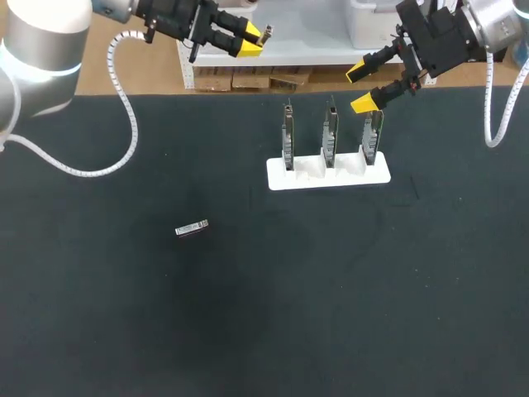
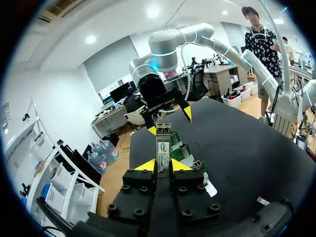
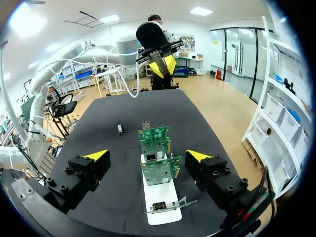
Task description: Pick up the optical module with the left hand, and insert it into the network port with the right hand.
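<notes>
**Optical module held aloft for handover over the desk [image 1: 99, 331]**

The left jaws pinch the optical module [image 2: 163, 154] between their yellow tips [image 2: 146, 165], its free end pointing toward the right jaws, which stand spread near the network cards [image 3: 155, 136]. The right jaws should probably close squarely on that free end before the left jaws release. The left wrist view shows the pinch plainly. The head view shows only the module's tip, and the cards edge-on.
</notes>
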`<state>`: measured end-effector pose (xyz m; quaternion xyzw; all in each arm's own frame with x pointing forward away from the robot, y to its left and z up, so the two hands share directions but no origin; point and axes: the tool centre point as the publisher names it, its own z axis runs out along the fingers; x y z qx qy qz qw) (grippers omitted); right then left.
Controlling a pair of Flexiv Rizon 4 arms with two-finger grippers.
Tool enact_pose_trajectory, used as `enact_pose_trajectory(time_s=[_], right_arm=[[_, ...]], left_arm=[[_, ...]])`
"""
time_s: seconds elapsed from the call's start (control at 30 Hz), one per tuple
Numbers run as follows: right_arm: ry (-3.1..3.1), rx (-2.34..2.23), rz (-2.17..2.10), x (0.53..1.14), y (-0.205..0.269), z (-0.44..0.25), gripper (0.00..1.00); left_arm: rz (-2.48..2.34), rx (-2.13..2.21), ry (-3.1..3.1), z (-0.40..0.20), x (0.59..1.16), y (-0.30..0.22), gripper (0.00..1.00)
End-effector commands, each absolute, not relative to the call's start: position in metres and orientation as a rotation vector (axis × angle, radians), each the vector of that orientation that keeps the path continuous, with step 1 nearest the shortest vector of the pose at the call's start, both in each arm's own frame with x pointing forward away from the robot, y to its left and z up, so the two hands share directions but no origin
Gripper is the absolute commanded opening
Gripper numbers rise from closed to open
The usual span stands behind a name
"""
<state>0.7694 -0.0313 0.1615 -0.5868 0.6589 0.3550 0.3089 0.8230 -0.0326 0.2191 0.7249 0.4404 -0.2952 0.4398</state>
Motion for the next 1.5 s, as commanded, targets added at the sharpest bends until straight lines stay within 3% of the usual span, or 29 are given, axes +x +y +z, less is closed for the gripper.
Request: enact_pose_trajectory(time_s=[0.03, 1.5], right_arm=[[1.742, -1.55, 0.935, 0.769, -0.031, 0.162, 1.0], [1.742, -1.55, 0.935, 0.769, -0.031, 0.162, 1.0]], left_arm=[[-0.76, 1.768, 1.06, 0.217, 0.825, -0.037, 0.0], [-1.164, 1.461, 1.0, 0.206, 0.785, -0.122, 0.0]])
